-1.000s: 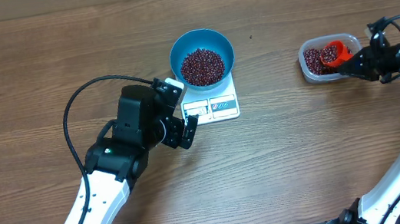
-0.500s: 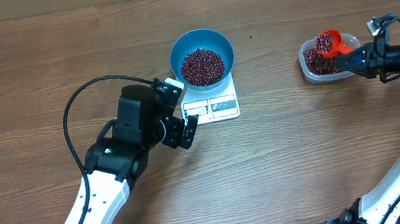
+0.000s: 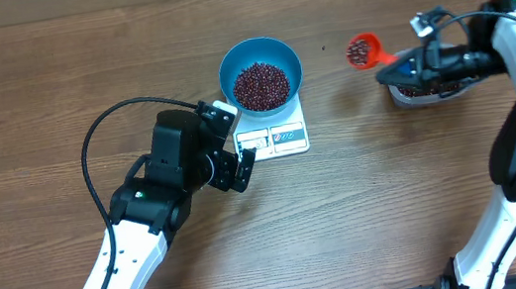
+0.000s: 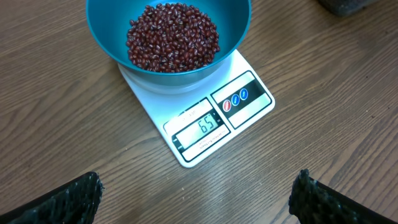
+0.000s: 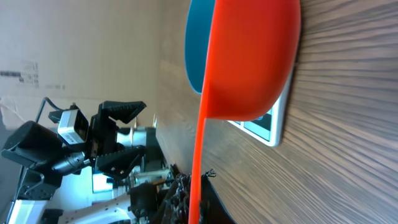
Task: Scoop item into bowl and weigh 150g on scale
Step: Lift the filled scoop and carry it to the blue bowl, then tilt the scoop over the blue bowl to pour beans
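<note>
— Where are the beans (image 3: 260,85)?
— Mostly in the blue bowl (image 3: 224,69) on the scale (image 3: 282,138). Right pincer (image 3: 404,69) is clamped on a red scoop (image 3: 360,51) of more, right of the bowl.
— Left pincer (image 4: 198,202)?
— Spread wide, empty, near the scale.

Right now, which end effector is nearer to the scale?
Left. The left end effector is open right beside the scale, at its display end. The right end effector, gripping the red scoop, is far off on the other side, over the clear tub.
</note>
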Motion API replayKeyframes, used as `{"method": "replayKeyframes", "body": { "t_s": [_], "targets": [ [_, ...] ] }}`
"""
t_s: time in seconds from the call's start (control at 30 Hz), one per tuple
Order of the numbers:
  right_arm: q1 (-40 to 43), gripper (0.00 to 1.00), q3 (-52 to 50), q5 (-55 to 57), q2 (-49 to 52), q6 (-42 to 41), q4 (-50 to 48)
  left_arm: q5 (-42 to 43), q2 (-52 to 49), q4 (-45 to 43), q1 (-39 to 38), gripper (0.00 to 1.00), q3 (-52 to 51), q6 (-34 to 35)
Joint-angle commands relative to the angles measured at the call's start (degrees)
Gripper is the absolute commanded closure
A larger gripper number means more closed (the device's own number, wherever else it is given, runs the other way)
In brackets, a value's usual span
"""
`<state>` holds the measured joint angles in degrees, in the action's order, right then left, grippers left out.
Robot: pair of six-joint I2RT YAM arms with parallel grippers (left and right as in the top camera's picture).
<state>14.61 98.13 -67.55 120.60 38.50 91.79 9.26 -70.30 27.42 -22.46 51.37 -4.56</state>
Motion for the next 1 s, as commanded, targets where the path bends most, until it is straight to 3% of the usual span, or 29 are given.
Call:
{"method": "replayKeyframes", "body": {
  "t_s": [0.0,0.23,0.5,0.73,0.97],
  "targets": [
    [-4.33,0.96,3.5,-2.03,0.07,-6.1,-2.36,0.68,-0.09,-0.2,0.15,0.0,0.87,-0.39],
    [-11.37,0.96,6.6,-1.01,0.07,-15.52,-9.03,0.68,-0.09,-0.2,0.15,0.0,0.87,-0.39],
    [-19.1,0.96,11.26,9.31,0.07,-25.57,-15.3,0.68,-0.09,-0.2,0.15,0.0,0.87,-0.39],
    [-26.01,0.96,17.68,27.91,0.07,-32.85,-15.8,0.68,-0.09,-0.2,0.15,0.0,0.87,-0.39],
    [-35.69,0.96,23.98,56.26,0.07,-38.77,-14.4,0.68,-0.09,-0.2,0.15,0.0,0.87,-0.39]
  ]
}}
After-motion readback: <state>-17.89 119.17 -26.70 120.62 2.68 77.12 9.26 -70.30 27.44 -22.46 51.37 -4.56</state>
